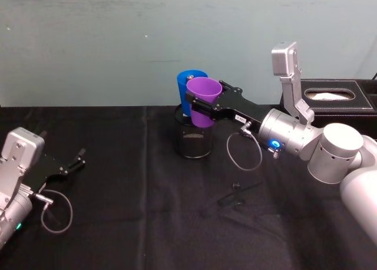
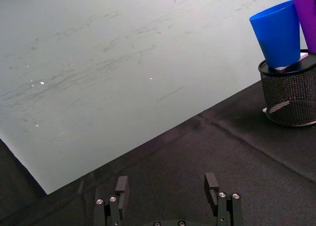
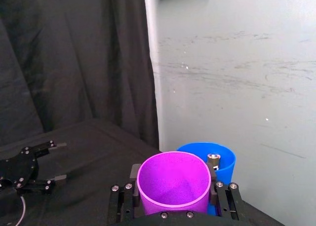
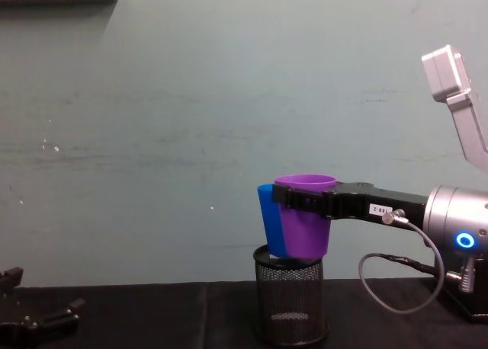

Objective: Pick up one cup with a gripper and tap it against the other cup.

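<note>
Two cups meet above the mesh holder (image 1: 195, 139): my right pincer (image 1: 200, 108) has its jaws clamped on the purple cup (image 1: 204, 100), held in the air against the blue cup (image 1: 187, 88). Head view shows the blue cup standing on the black mesh holder on the black tabletop (image 1: 135, 187), purple just in front of it and overlapping it. Chest view gives the side profile: purple cup (image 4: 305, 216) upright, its base just above the holder (image 4: 291, 302) rim, blue cup (image 4: 270, 228) tucked behind on my left, sides touching or nearly, can't tell which. Right wrist view looks down into the purple cup (image 3: 174, 180) between the black fingers (image 3: 132, 174), blue cup (image 3: 224, 163) right behind it with a small metal part over its rim. Left wrist view shows my left pincer (image 2: 168, 186) with jaws spread, holding nothing, low over the tabletop, well apart from the blue cup (image 2: 279, 32) and holder (image 2: 291, 93). Tissue box (image 1: 336, 96) sits behind my right arm.
</note>
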You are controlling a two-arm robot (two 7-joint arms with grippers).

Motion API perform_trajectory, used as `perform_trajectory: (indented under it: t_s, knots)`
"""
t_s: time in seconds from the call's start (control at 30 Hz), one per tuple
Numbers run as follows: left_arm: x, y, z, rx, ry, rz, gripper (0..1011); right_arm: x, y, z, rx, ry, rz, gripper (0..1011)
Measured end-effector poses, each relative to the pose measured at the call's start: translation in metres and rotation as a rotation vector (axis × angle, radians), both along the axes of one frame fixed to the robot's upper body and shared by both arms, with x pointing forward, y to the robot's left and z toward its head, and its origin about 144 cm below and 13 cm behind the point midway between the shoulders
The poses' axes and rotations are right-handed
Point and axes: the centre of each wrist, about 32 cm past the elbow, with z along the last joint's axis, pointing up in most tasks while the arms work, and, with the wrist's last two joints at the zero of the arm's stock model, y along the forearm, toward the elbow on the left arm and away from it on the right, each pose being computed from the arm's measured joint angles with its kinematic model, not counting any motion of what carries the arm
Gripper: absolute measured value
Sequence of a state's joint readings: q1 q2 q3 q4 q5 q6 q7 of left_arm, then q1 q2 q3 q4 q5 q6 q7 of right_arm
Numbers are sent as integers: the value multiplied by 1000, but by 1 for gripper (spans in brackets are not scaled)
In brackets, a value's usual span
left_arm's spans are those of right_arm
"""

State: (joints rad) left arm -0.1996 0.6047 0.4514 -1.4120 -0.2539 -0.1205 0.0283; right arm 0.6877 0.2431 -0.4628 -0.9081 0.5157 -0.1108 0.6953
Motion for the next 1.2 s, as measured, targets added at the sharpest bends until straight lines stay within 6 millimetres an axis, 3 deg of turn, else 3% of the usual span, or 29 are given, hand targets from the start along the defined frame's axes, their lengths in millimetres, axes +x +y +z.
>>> perform_trajectory:
  t_s: [0.7,1.2]
  knots:
    - [0,0,0,0,0,0,1000,0,0,0,3,-2,7,754]
    - [0,0,0,0,0,0,1000,-24,0,-1,13,-33,80,754]
